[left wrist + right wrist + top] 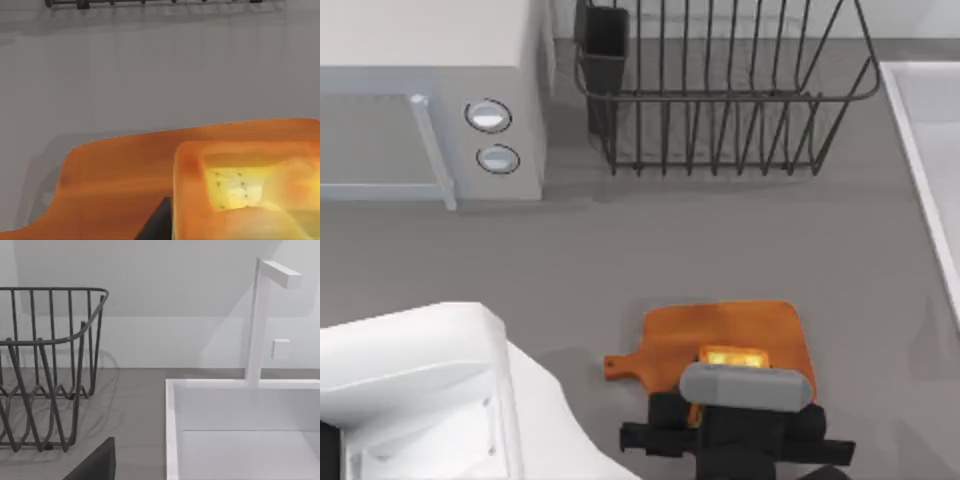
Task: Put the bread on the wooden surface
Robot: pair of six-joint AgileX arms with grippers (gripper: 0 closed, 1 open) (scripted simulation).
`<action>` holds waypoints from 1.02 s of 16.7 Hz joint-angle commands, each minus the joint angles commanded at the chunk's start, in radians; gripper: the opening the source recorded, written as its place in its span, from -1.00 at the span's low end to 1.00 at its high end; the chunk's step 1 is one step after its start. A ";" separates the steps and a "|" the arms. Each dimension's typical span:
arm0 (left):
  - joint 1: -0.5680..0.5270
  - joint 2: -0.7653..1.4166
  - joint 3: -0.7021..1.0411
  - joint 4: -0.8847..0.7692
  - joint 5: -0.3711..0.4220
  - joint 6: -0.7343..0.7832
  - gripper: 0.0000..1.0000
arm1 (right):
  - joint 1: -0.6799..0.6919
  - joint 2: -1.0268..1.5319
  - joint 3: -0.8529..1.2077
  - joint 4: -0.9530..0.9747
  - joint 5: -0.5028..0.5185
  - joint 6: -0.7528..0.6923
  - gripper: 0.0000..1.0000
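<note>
The bread (732, 357) is a small toasted orange-yellow slice over the near part of the wooden surface (720, 328), an orange-brown cutting board whose short handle points left. My left gripper (732, 374) reaches in from the table's front edge and is shut on the bread. Its grey wrist housing covers the slice's near half. The left wrist view has the bread (240, 185) close up above the board (115, 170), with one dark finger (156, 222) beside it. I cannot tell whether the slice touches the board. A dark part of my right gripper (95, 462) sits near the sink.
A white microwave (430, 100) stands at the back left and a black wire dish rack (720, 90) at the back middle. A white sink (930, 170) with a faucet (260, 315) runs along the right edge. A large white body (420, 390) fills the front left.
</note>
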 joint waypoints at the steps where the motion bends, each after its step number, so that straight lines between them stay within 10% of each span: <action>1: 0.017 0.004 0.006 -0.010 -0.022 -0.014 -1.00 | 0.000 0.000 0.000 0.000 0.000 0.000 1.00; 17: 0.064 0.014 0.035 0.064 -0.025 0.012 -1.00 | 0.000 0.000 0.000 0.000 0.000 0.000 1.00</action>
